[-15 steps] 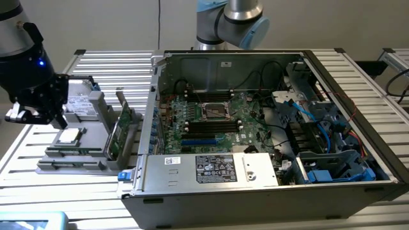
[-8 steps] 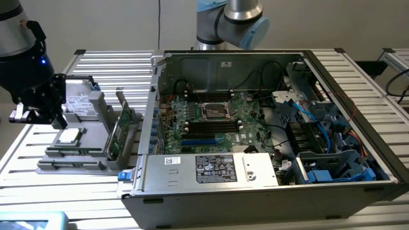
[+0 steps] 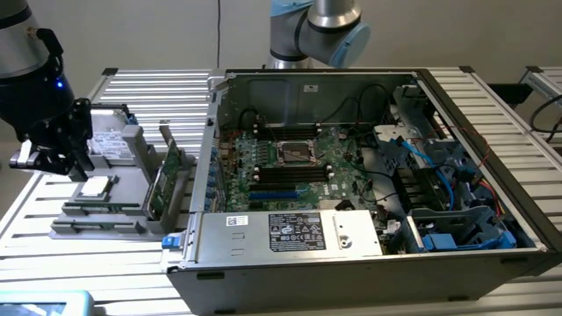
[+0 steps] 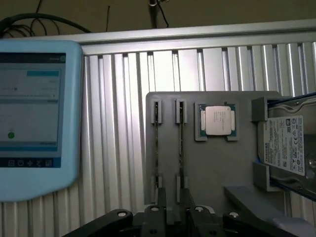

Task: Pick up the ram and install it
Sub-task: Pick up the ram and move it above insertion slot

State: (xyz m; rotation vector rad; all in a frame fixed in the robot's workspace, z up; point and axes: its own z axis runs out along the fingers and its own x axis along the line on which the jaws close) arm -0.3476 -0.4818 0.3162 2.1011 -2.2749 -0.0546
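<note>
At the exterior view's left, the gripper [image 3: 54,158] hangs above the gray holder [image 3: 97,227], which lies on the slatted metal table [image 3: 131,92] beside the open computer case [image 3: 351,263]. In the wrist view its two dark fingers [image 4: 162,205] stand apart with a strip of the holder showing between them, and nothing is held.

The ram [image 4: 180,148] sits on edge in a narrow slot of the holder, showing as a thin dark line between two small end brackets. A like dark line [image 4: 156,148] runs in the neighbouring slot, parallel and just beside it. The gripper is closest to the near ends of these two slots.

Other parts crowd the same holder. A processor [image 4: 217,121] with a pale metal lid lies flat just beside the ram's slot, and a hard drive [image 4: 289,148] with a white label lies beyond it. In the exterior view a green expansion card [image 3: 167,178] stands upright at the holder's edge, between the gripper and the case wall.

Inside the case the motherboard [image 3: 299,164] lies exposed, with long black slots [image 3: 290,174] near its socket. A labelled metal box [image 3: 290,230] covers the case's lower middle. Blue cables [image 3: 439,171] loop at the exterior view's right. A pale-blue tablet [image 4: 34,113] rests on the table, well apart from the holder.
</note>
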